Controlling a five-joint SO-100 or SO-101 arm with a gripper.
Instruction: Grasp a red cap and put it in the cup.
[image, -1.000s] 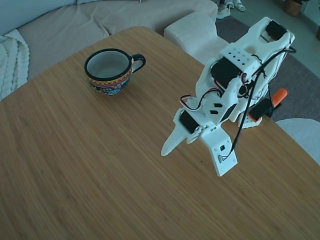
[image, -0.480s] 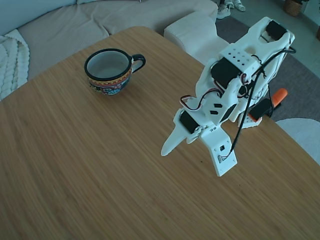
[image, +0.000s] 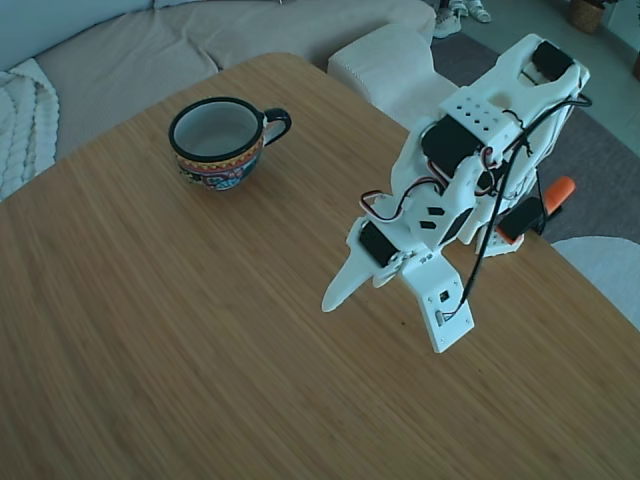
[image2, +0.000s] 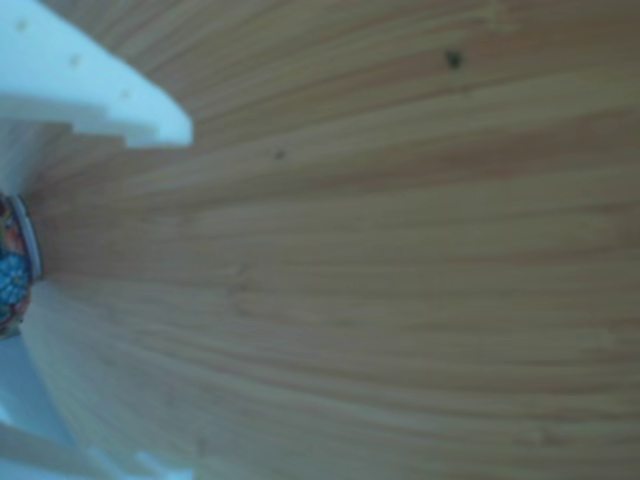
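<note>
The cup (image: 220, 140), a round mug with a black rim and handle and a colourful band, stands at the table's far left in the fixed view; the part of its pale inside that I can see holds nothing. A sliver of the cup (image2: 12, 268) shows at the left edge of the other view. The red cap is out of view in both views. My white gripper (image: 388, 322) hangs just above the wood right of centre, open, with nothing between its fingers. In the other view the gripper (image2: 180, 300) frames bare table, one finger (image2: 100, 95) at the top left.
The bamboo table (image: 200, 330) has a curved far edge, with a beige sofa (image: 150, 50) behind it. An orange clamp handle (image: 545, 205) sticks out by the arm's base at the right edge. A white cushion (image: 385, 65) sits just behind the arm.
</note>
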